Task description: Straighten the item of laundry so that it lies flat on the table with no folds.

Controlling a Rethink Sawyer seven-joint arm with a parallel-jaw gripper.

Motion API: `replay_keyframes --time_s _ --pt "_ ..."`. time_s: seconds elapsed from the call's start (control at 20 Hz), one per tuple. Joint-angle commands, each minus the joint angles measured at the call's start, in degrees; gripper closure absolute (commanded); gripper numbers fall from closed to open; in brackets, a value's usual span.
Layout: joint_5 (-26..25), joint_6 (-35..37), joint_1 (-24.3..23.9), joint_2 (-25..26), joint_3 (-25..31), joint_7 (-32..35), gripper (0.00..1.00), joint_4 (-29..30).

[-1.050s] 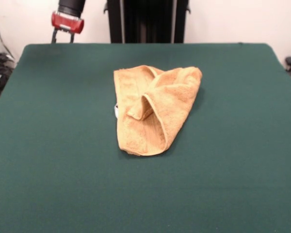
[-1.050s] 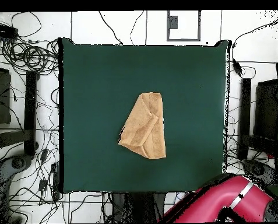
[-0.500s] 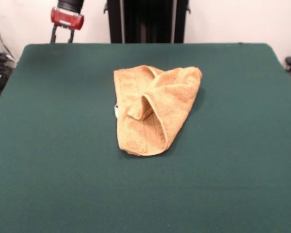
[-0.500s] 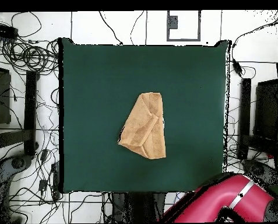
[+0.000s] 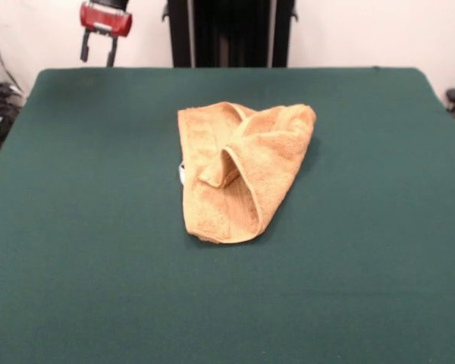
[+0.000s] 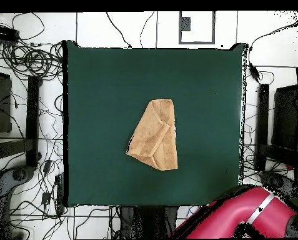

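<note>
Table (image 5: 76, 227): green top bare but for cloth. Towel (image 5: 239, 171) near centre, folded over itself, flap doubled toward 6 o'clock, so unflattened. Gripper (image 5: 97, 51) at 11 o'clock past far edge, fingers parted, empty, rising slowly, clear of towel before approach.
</note>
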Motion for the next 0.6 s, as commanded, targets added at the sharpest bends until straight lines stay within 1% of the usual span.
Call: replay_keyframes --time_s 0.05,0.3,0.4,0.5,0.6 --pt "-8.3 8.4 2.5 4.7 6.1 8.3 0.0 10.1" --pt "-9.5 8.8 2.2 4.2 6.4 8.6 0.0 10.4" --pt "-11.4 9.8 2.5 3.4 7.5 10.2 0.0 10.4" --pt "-11.7 10.4 3.0 2.4 8.4 11.0 0.0 11.6" --pt "-10.9 10.7 3.5 1.8 9.0 11.1 0.0 12.9"
